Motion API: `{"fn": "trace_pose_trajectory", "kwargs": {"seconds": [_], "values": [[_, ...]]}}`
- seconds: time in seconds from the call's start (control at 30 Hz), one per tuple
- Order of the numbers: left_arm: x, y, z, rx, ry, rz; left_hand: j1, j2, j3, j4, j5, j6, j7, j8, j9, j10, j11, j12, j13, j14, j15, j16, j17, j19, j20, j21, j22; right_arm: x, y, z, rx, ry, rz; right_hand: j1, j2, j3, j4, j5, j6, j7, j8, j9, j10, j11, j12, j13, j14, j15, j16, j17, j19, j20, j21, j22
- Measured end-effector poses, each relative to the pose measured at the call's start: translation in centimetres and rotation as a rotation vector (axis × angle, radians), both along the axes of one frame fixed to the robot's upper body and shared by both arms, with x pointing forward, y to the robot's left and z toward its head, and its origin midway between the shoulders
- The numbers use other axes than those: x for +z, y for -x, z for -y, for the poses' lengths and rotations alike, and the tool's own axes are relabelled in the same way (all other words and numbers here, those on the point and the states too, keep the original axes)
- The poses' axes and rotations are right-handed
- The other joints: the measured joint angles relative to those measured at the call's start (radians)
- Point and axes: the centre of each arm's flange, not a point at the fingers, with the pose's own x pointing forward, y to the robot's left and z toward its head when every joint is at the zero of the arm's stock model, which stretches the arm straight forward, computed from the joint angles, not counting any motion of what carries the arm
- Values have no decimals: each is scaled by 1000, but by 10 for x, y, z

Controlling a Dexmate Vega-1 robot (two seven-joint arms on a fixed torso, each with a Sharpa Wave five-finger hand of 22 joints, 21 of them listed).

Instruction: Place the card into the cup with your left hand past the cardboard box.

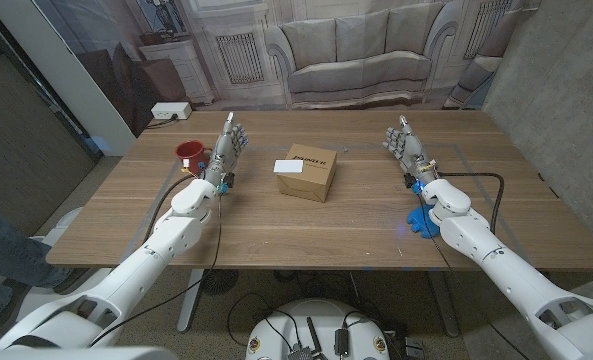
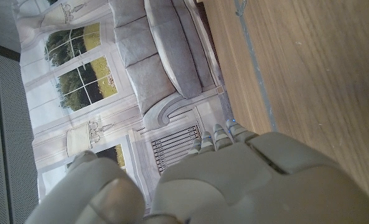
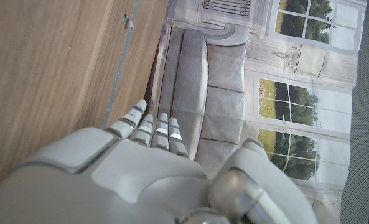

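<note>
Seeing the white card (image 1: pixel 292 167) lying flat atop the cardboard box (image 1: pixel 312 171), long axis across the table (image 1: pixel 306 225). Red cup (image 1: pixel 188 152) stands just beside my left hand (image 1: pixel 225 150). Both it and my right hand (image 1: pixel 406 145) are empty, fingers extended.

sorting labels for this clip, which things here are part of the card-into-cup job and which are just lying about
Part of the job:
white card, lying on top of the box
red cup, beside the left hand
cardboard box
left hand, holding nothing

Just lying about:
blue object near the right arm
white power strip at the far table corner
</note>
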Motion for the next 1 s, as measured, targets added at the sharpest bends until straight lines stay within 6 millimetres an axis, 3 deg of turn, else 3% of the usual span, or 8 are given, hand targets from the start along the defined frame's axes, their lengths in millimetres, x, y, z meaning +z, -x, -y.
{"fn": "trace_pose_trajectory", "kwargs": {"seconds": [1.0], "values": [[6, 1, 3, -4, 0, 9, 16, 16, 0, 0, 7, 26, -6, 8, 0, 23, -11, 7, 5, 20, -2, 8, 0, 10, -2, 0, 0, 3, 11, -4, -2, -4, -1, 4, 4, 0, 0, 0, 5, 2, 0, 0, 4, -4, 0, 2, 11, 0, 0, 0, 11, 0, -4, 0]]}}
